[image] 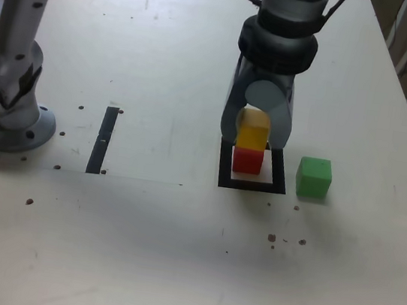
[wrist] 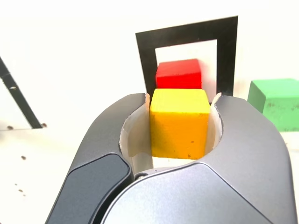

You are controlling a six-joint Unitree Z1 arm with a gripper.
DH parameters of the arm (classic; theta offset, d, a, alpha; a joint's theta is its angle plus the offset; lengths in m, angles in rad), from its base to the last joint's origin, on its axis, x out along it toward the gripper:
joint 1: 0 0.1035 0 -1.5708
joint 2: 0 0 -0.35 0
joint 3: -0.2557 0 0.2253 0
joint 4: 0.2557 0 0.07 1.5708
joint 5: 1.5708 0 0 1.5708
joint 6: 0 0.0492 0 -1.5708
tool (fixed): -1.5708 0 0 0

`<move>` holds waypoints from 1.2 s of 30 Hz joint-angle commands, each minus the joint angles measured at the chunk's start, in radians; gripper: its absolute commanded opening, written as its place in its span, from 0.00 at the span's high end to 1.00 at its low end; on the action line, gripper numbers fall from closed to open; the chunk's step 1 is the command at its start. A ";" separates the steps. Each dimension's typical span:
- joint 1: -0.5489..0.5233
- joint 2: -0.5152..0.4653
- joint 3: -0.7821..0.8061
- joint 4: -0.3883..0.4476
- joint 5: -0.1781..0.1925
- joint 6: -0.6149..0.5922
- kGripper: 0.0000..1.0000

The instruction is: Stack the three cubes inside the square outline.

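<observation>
My gripper (image: 252,139) is shut on the yellow cube (image: 252,136), which the wrist view shows pinched between the two jaws (wrist: 179,122). The yellow cube sits directly over the red cube (image: 248,160), and their faces appear to meet in the exterior view. The red cube (wrist: 179,73) stands inside the square outline (image: 252,184), on its white centre; the black frame (wrist: 145,56) shows around it. The green cube (image: 314,176) rests on the table just beyond the outline on the exterior view's right, apart from it (wrist: 276,102).
The arm's grey base (image: 11,122) stands at the exterior view's left. A thin black strip (image: 103,138) lies between the base and the outline. Small dark specks dot the white table (image: 174,254). The table's right edge runs near the green cube's side.
</observation>
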 commanded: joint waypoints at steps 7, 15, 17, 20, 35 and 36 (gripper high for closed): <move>0.009 0.014 0.024 -0.033 0.008 0.000 0.70; 0.011 0.018 0.027 -0.038 0.012 0.005 0.67; 0.011 0.019 0.029 -0.038 0.013 0.008 0.64; 0.011 0.020 0.031 -0.036 0.014 0.012 0.53; 0.010 -0.011 0.023 0.023 0.024 0.014 0.02; 0.010 -0.018 0.018 0.036 0.029 0.011 0.01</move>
